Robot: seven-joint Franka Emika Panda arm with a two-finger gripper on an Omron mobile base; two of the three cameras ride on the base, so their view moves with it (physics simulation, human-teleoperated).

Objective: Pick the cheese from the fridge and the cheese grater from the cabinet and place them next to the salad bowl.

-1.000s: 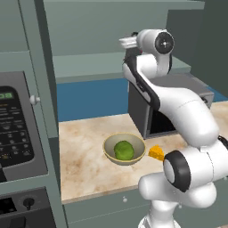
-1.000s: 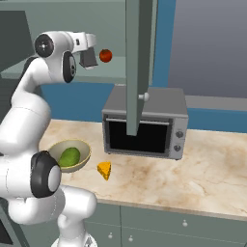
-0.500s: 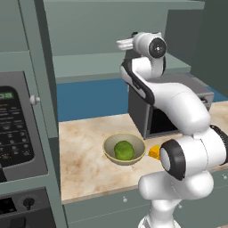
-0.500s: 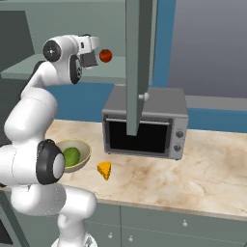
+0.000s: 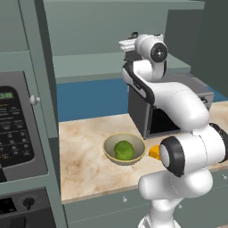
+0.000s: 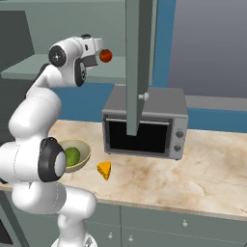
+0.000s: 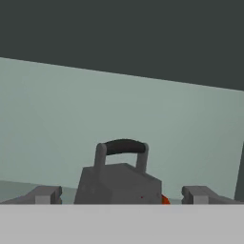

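The upright grater (image 7: pixel 118 180) is being framed straight ahead on the cabinet shelf (image 7: pixel 57 143), between the gripper's (image 7: pixel 121 194) wide-apart fingers.

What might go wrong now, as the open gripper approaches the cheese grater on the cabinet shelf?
1. The small red fruit sits right beside the cheese grater; the gripper closing or pulling out could knock it off the shelf.
2. The fingers stand wide either side of the tapering grater; a grip on its slanted walls may slip.
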